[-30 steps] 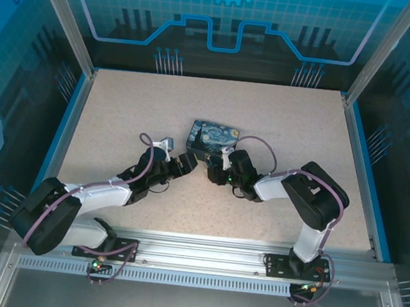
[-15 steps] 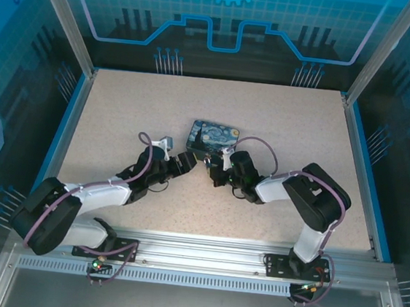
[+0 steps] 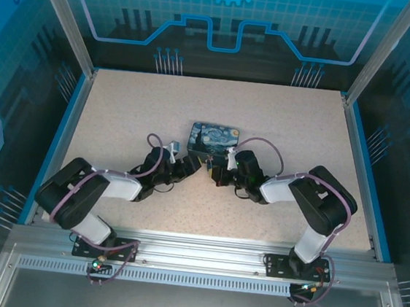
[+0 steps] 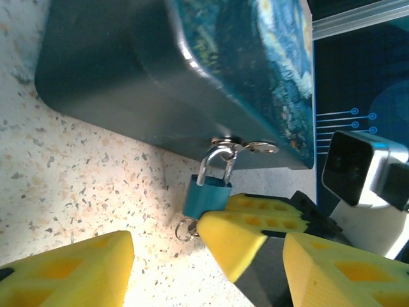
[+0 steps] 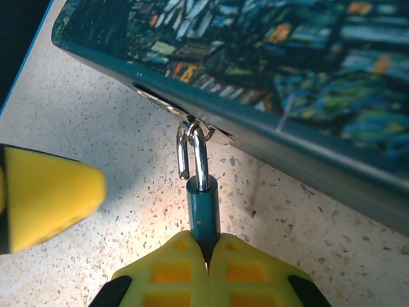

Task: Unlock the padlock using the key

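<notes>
The left arm has drawn its elbow in and lowered the left gripper (image 3: 187, 168) a little toward the tabletop (image 3: 122, 101). It now lies just at 9 o'clock of the lock, its jaws standing well apart and holding nothing. The padlock (image 4: 206, 197) hangs by its shackle (image 4: 217, 163) from the hasp (image 4: 252, 147) on the near side of the painted tin (image 3: 214, 138), at about 7 o'clock of the tin, with its body raised off the tabletop. At 3 o'clock of it, the right gripper (image 5: 206, 259) has come fully shut. Its jaws are pressed together with the padlock's lower end pinched between their tips. A small silvery ring (image 4: 184, 228) pokes out beside that end and probably belongs to the key, whose blade I cannot make out. Whether the shackle is free of the body is not clear. I judge the grip secured and the left gripper brought in to steady the lock, so the turn seems the step in hand.
</notes>
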You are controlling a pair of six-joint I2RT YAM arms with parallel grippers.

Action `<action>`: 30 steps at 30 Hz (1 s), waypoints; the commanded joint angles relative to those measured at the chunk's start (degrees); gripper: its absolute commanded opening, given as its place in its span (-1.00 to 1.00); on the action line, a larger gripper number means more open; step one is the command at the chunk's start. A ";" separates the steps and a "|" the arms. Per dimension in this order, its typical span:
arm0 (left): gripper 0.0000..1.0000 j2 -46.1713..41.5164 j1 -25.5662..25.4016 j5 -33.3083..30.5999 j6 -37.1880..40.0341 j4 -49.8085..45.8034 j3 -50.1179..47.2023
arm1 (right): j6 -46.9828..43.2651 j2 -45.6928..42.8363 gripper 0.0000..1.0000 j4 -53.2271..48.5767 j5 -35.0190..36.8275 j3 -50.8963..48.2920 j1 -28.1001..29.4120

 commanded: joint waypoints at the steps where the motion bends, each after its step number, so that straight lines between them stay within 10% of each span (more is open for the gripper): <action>1: 0.23 3.39 0.38 3.59 -3.60 8.39 1.46 | 4.26 -1.07 -1.00 -1.02 -4.67 1.30 -1.62; 30: -0.02 16.94 -3.86 4.47 -10.30 19.00 5.95 | 7.50 -2.52 -1.00 -0.95 -7.92 1.21 -2.44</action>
